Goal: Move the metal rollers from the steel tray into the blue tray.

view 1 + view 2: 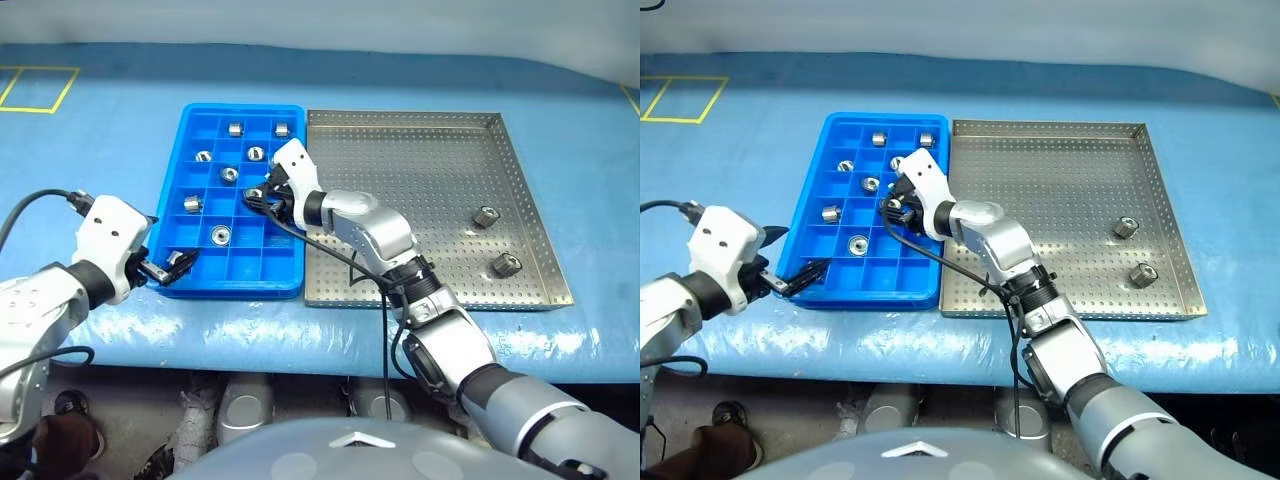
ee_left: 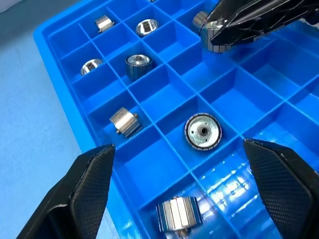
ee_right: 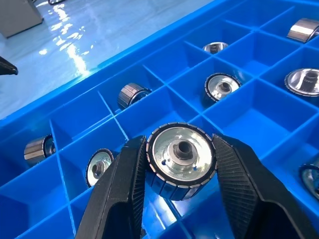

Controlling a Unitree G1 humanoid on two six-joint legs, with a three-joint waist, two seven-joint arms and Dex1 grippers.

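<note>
Rollers in blue tray: nine metal rollers [image 1: 218,236] can be counted lying in separate compartments, each apart from its neighbours; one lies just past the left tool's tips, the others between the two tools and beyond the right tool.
Roller in the grip: one further metal roller [image 3: 182,160], flat face and dark centre hole toward the wrist camera, above a compartment of the blue tray.
Rollers in steel tray: two [image 1: 486,216] [image 1: 506,265], near that tray's right rim, well apart from both tools.
Blue tray [image 1: 170,170]: one, a grid of square compartments, directly under the right tool, its near-left corner at the left tool.
Steel tray [image 1: 420,170]: one, perforated floor, touching the blue tray's right edge, beside the right tool.
Right tool [image 3: 179,172]: fingers narrowed onto the roller, one pad on each side of its ribbed rim.
Left tool [image 1: 168,266]: fingers spread wide, nothing between them, at the blue tray's near-left corner.
Surface [image 1: 100,150]: blue, glossy, carrying both trays; yellow taped outline [image 1: 38,88] at its far left, well beyond the left tool.
Cable [image 1: 35,205]: dark, running to the left wrist.
</note>
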